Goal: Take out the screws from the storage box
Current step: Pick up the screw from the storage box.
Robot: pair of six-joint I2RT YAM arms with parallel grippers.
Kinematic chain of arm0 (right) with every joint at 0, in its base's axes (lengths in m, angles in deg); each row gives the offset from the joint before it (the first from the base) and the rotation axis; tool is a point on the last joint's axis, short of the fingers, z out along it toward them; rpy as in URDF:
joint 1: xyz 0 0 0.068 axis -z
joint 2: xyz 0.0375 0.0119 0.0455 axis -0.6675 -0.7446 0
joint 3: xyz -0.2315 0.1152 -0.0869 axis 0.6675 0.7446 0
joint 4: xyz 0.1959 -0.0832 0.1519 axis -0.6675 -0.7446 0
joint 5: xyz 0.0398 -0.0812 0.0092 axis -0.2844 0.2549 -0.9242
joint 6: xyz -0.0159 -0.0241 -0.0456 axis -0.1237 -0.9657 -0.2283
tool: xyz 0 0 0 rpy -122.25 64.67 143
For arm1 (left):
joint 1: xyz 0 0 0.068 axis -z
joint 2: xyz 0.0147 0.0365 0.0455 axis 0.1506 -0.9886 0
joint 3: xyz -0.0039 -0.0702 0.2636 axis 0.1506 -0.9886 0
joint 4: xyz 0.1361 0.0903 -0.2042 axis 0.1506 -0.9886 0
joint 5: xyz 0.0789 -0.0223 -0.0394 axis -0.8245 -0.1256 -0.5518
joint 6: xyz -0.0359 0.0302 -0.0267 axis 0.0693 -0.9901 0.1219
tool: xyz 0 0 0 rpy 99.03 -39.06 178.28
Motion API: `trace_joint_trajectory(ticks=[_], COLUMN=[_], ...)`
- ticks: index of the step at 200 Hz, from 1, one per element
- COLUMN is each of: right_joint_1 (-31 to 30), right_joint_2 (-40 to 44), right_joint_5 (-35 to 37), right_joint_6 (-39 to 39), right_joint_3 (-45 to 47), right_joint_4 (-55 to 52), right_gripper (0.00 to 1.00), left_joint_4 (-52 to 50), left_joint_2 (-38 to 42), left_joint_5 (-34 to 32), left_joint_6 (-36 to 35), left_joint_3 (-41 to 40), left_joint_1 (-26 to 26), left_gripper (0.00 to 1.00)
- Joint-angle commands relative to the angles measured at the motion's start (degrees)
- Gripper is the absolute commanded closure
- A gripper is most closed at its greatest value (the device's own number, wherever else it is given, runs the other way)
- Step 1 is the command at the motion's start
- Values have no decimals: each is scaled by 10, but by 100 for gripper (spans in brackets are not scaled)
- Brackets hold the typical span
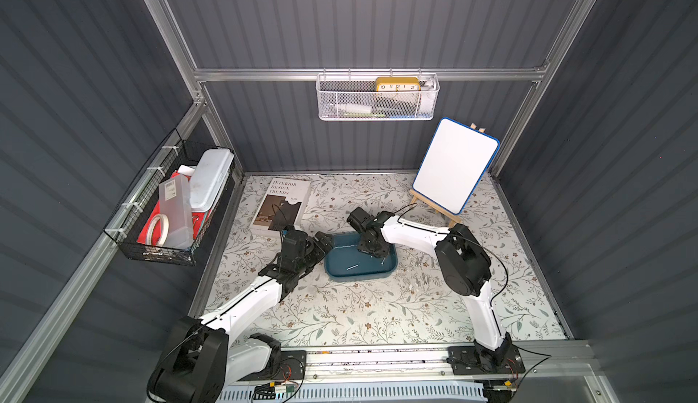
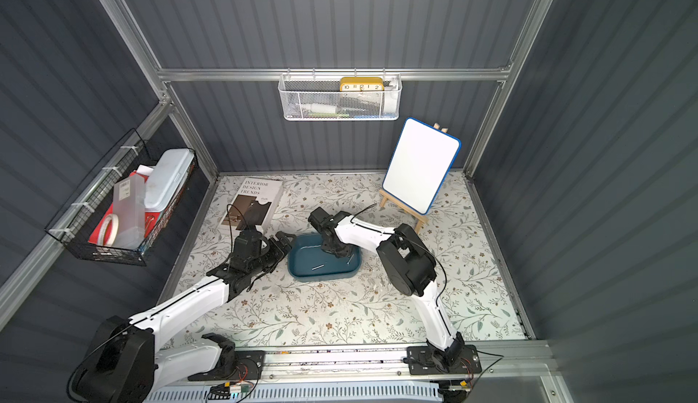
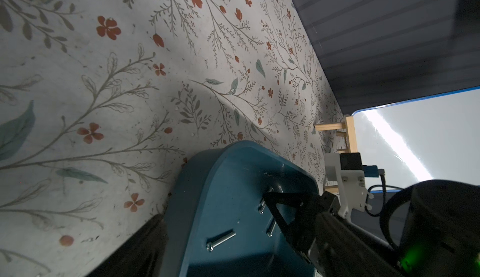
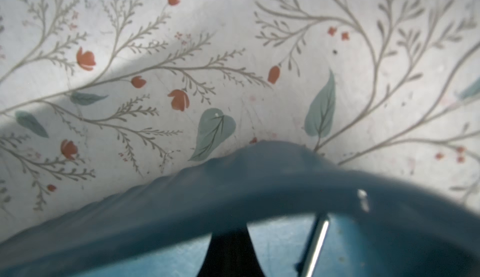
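The teal storage box (image 1: 332, 269) (image 2: 298, 272) sits mid-table. Loose screws lie on its floor: one near the front (image 1: 352, 267) (image 3: 220, 240), another toward the right (image 1: 382, 260) (image 4: 315, 244). My right gripper (image 1: 366, 250) (image 4: 230, 236) reaches down into the box with its jaws shut. In the left wrist view a screw (image 3: 261, 207) lies right at its tips (image 3: 268, 195); I cannot tell if it is pinched. My left gripper (image 1: 324, 241) is open at the box's far left corner. One of its fingers (image 3: 148, 244) is outside the wall.
Several screws (image 1: 421, 265) lie on the floral table right of the box, near my right arm. A book (image 1: 281, 204) lies at the back left and a whiteboard on an easel (image 1: 455, 167) at the back right. A wire basket (image 1: 170, 208) hangs on the left wall.
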Motion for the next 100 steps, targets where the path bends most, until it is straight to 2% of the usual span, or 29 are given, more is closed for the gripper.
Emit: trace_joint_trajectory(ticks=[1, 34, 74, 100], right_joint_1=[12, 14, 14, 14], right_joint_2=[-20, -20, -39, -51], right_joint_5=[-2, 4, -2, -5], right_joint_6=[-11, -19, -12, -8], right_joint_3=[18, -3, -2, -2], right_joint_4=[-21, -29, -26, -24], right_gripper=[100, 100, 91, 89], left_joint_4=[2, 2, 2, 1], left_joint_2=[0, -1, -2, 3], left_joint_5=[5, 7, 6, 7], left_joint_6=[-10, -11, -11, -11], left_joint_3=[-1, -2, -3, -5], left_joint_1=[3, 3, 3, 3], left_gripper=[7, 7, 7, 7])
